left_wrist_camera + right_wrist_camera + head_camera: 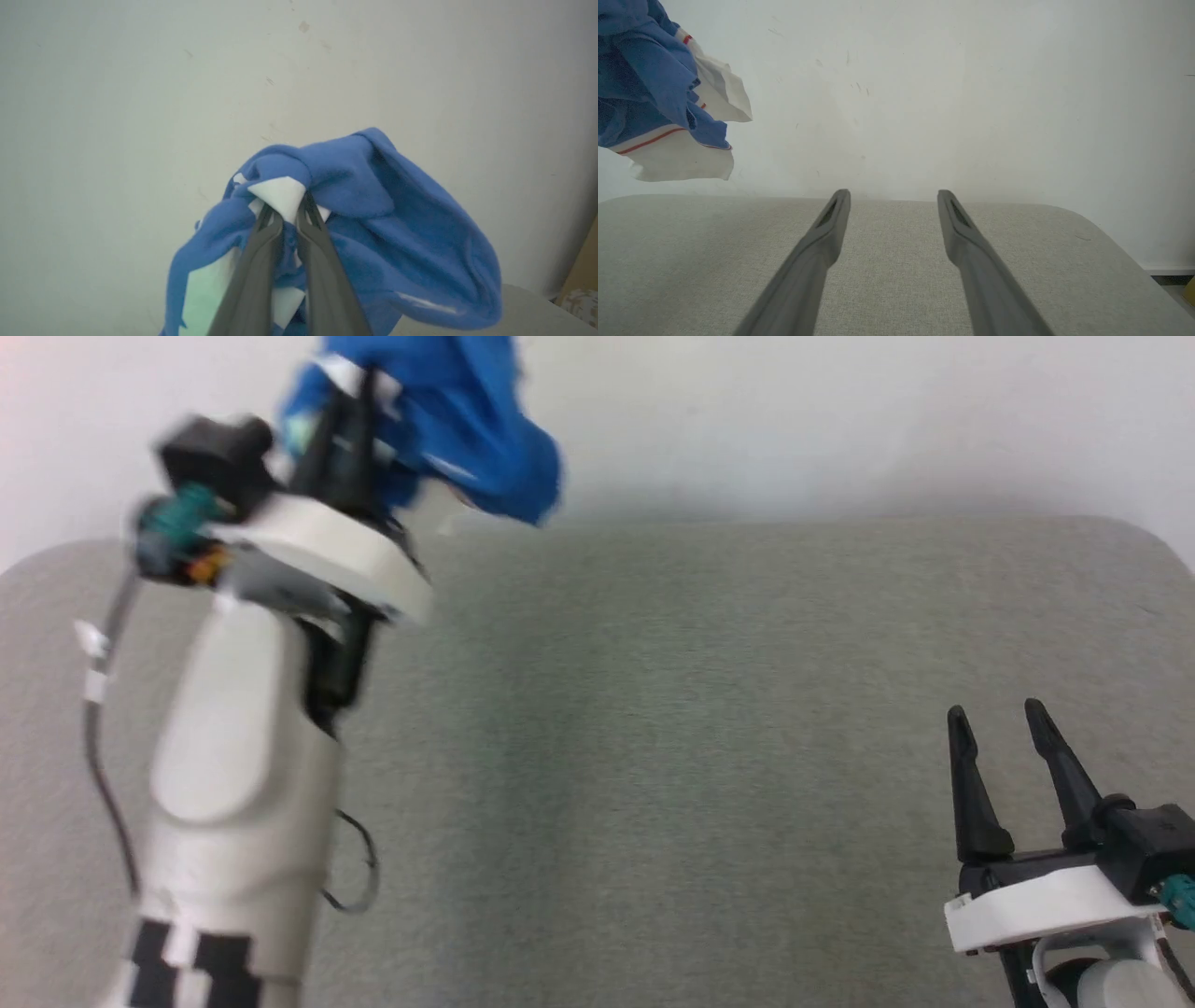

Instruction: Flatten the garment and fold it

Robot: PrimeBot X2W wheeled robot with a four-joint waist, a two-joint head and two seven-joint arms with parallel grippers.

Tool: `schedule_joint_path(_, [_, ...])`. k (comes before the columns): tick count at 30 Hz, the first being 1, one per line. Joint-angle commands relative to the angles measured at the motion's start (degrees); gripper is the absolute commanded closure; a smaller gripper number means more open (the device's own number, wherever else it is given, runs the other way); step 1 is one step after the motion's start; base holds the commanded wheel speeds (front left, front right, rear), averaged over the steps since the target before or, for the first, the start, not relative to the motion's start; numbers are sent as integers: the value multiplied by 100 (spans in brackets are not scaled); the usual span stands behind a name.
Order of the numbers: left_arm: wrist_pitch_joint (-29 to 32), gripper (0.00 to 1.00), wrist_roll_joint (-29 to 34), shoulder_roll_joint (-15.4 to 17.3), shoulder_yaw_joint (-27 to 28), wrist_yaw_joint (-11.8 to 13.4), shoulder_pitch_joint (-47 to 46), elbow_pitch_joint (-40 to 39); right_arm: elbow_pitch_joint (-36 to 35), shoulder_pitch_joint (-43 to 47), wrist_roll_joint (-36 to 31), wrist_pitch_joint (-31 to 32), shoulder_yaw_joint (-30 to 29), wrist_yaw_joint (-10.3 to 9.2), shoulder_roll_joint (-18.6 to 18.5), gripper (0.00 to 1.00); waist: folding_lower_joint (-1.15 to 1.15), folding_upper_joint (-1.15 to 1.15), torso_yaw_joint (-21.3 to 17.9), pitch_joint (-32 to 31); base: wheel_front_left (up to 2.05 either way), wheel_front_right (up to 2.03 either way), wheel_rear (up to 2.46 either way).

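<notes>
The garment (467, 420), royal blue with white parts, hangs bunched in the air at the upper left of the head view, off the grey table (700, 709). My left gripper (350, 392) is raised and shut on it. In the left wrist view its fingers (261, 261) pinch a white and blue fold of the garment (383, 224). The right wrist view shows the garment (649, 84) at the top left, with white sleeves and red-striped trim dangling above the table. My right gripper (999, 719) stands open and empty low at the right, its fingers (831, 224) spread over the table (896, 280).
A pale wall (840, 420) rises behind the table's far edge. The table's rounded far right corner (1101, 233) drops off to floor. A brownish box (584, 280) stands at the right edge of the left wrist view.
</notes>
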Motion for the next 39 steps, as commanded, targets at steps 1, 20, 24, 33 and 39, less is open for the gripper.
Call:
schedule_joint_path(1, [74, 100, -57, -166, -119, 14, 358, -267, 8, 53, 50, -5, 15, -4, 8, 0, 0, -1, -596, -87, 0, 0, 0])
schedule_joint_path(20, [455, 0, -161, -498, -1036, 573, 4630, -1406, 80, 235, 78, 3, 163, -4, 8, 0, 0, -1, -770, -83, 0, 0, 0])
schedule_joint_path(24, [-112, 0, -38, -546, -1067, 658, 4631, -1578, 77, 226, 57, 8, 151, -4, 8, 0, 0, -1, -658, -118, 0, 0, 0])
schedule_joint_path(33, [-672, 0, 136, -494, -652, 892, 4561, -2334, -13, 335, 15, 80, 125, -4, 8, 0, 0, -1, -410, -278, 0, 0, 0])
schedule_joint_path(39, [-696, 0, 84, -242, 15, 1088, 4643, -2558, -91, 381, 0, 138, 182, -4, 8, 0, 0, -1, -333, -325, 0, 0, 0])
